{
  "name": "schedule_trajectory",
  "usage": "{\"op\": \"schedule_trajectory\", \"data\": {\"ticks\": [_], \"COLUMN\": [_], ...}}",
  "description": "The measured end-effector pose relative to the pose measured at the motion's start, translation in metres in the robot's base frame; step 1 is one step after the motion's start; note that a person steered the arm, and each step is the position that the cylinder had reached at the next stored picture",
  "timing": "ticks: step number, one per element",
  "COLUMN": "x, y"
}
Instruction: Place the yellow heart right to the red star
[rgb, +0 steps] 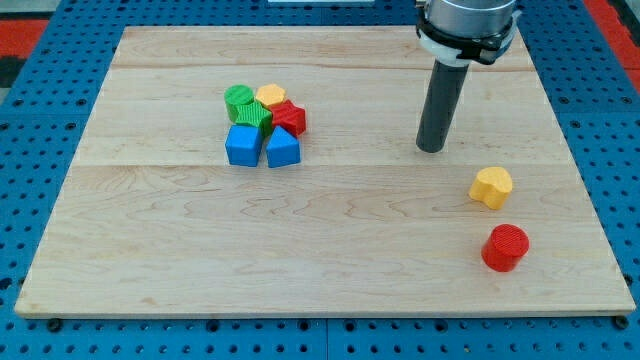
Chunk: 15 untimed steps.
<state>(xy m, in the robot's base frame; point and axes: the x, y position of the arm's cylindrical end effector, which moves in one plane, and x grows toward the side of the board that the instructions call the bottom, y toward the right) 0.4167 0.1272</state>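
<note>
Lying lower right of my tip (432, 148): yellow heart (491, 187).

text: none readable | labels: none | numbers: none | signs: none

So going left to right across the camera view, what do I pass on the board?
Green block → blue cube → yellow block → blue block → red star → my tip → yellow heart → red cylinder. A second green piece in the cluster is too overlapped to place.
</note>
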Motion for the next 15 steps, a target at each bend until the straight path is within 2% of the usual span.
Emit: {"op": "schedule_trajectory", "data": {"ticks": [1, 2, 3, 4, 5, 6, 7, 10, 12, 15], "x": [-0.003, 0.004, -0.028, 0.009, 0.056, 0.062, 0.050, 0.104, 0.087, 0.056], "y": [0.001, 0.046, 0.100, 0.103, 0.092, 0.073, 0.059, 0.052, -0.010, -0.024]}}
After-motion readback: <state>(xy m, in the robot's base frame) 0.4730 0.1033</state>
